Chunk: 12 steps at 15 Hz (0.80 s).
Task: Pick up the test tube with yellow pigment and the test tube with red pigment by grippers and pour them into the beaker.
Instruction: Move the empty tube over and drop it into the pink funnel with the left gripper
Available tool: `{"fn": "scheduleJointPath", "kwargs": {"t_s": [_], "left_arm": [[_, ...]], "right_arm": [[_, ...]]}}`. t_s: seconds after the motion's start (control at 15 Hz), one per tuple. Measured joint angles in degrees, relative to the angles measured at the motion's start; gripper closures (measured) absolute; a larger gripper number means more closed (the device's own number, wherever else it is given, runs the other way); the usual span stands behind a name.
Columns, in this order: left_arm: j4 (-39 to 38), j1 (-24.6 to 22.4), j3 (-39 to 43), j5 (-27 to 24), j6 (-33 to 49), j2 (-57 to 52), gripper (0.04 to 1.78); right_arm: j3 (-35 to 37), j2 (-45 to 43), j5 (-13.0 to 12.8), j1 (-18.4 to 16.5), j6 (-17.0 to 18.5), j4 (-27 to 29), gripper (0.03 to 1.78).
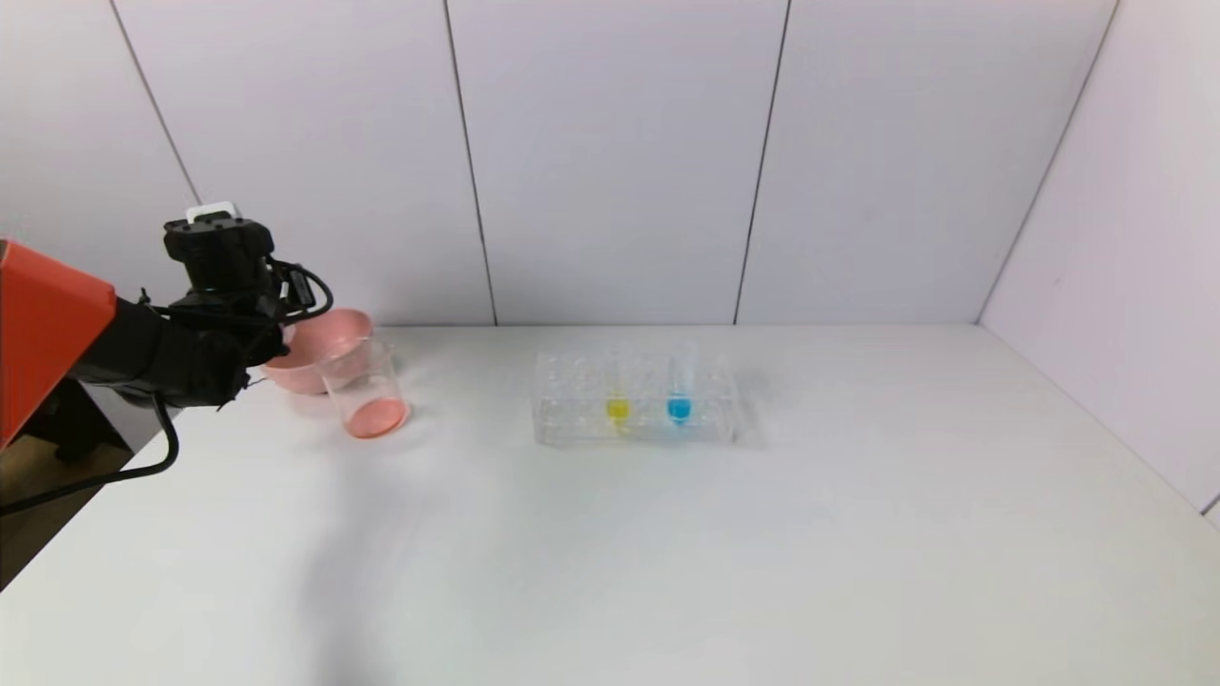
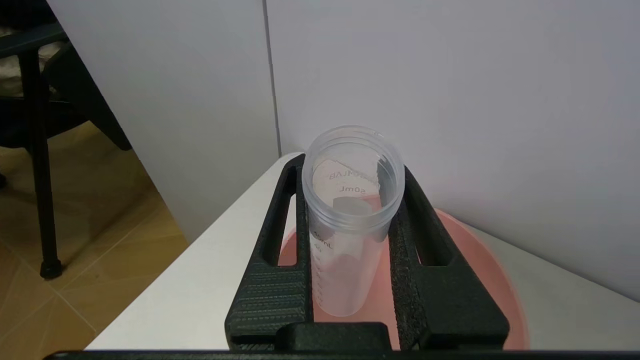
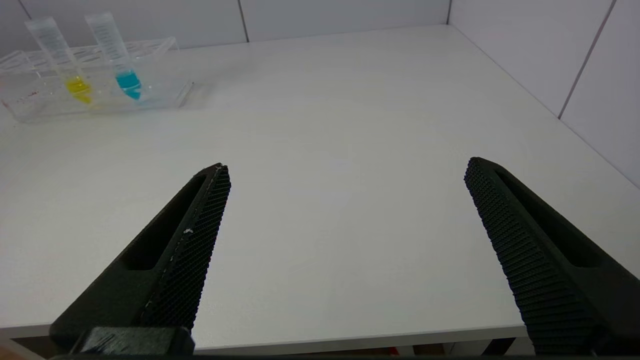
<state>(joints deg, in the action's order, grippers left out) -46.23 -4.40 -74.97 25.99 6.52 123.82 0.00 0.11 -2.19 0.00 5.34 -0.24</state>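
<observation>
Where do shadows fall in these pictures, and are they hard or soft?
Head view: a soft, wide shadow lies on the table in front of the beaker, and a faint one right of the tube rack. Right wrist view: a faint shadow beside the rack. Left wrist view: no clear shadow around the left hand.

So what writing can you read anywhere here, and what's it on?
"50mL", mirrored through the wall of the tube held in the left gripper.
A brand line above it, mirrored, too blurred to read.
Scale marks on the yellow tube and blue tube: too small.
</observation>
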Motion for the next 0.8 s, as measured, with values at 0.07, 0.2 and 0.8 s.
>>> {"fn": "scheduleJointPath", "kwargs": {"t_s": [0.07, 0.2, 0.8], "left_arm": [[-0.02, 0.07, -0.61, -0.11, 0.0, 0.84, 1.37], [-0.38, 0.0, -1.95, -0.06, 0.44, 2.28, 1.35], [-3.3, 0.09, -2.69, -0.5, 1.18, 3.39, 0.29]], "right_arm": [[0.0, -0.01, 0.0, 0.0, 0.0, 0.0, 0.1], [0.0, -0.01, 0.02, 0.0, -0.02, 0.0, 0.1], [0.0, -0.01, 0.0, 0.0, 0.0, 0.0, 0.1]]}}
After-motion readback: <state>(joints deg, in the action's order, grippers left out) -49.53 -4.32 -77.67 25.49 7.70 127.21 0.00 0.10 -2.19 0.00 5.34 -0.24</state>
